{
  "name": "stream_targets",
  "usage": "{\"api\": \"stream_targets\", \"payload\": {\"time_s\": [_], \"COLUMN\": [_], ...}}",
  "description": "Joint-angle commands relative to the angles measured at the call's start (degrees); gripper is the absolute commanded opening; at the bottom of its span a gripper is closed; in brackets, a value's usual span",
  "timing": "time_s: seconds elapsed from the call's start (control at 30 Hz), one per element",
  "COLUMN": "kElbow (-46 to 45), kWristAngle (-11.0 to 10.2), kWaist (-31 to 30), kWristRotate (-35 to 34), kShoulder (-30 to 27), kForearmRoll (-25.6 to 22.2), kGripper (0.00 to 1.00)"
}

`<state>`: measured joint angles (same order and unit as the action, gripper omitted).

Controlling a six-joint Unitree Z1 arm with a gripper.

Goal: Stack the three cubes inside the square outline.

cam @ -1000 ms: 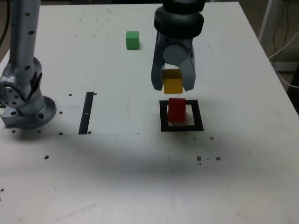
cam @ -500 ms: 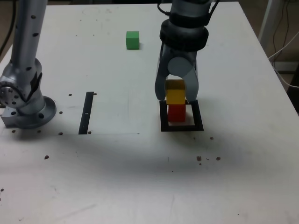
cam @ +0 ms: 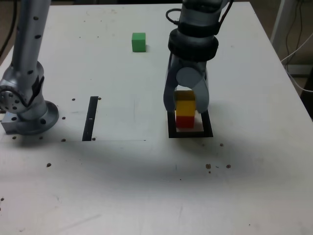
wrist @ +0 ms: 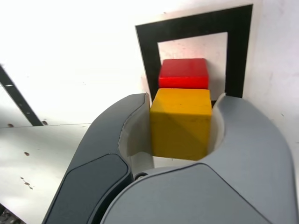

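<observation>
The exterior view looks down from a raised spot across the white table (cam: 244,186), facing the arm's side, wide enough to take in the tool (cam: 185,108) from outside. The wrist view sits just behind the tool (wrist: 180,123), very near, looking out along its two fingers. Both views share the square outline (cam: 190,133) (wrist: 194,28) under the tool and the yellow cube (cam: 185,105) (wrist: 180,123) between its fingers.
</observation>
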<state>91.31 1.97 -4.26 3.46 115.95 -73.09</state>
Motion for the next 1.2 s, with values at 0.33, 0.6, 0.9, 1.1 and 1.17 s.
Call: {"api": "stream_targets", "payload": {"time_s": [0.33, 0.6, 0.9, 1.1, 1.17], "kElbow": [-2.3, -4.5, -5.7, -5.7, -5.7], "kWristAngle": [0.7, -1.5, -6.1, -7.7, -7.9], "kWaist": [0.0, 1.0, 5.6, 11.1, 13.1], "kWristRotate": [0.6, 1.0, 3.7, 7.7, 9.5], "kShoulder": [-0.2, -2.8, -7.1, -8.9, -9.2], "kForearmRoll": [2.3, 2.9, 0.4, -2.0, -2.3], "kGripper": [1.00, 1.00, 1.00, 1.00, 1.00]}}
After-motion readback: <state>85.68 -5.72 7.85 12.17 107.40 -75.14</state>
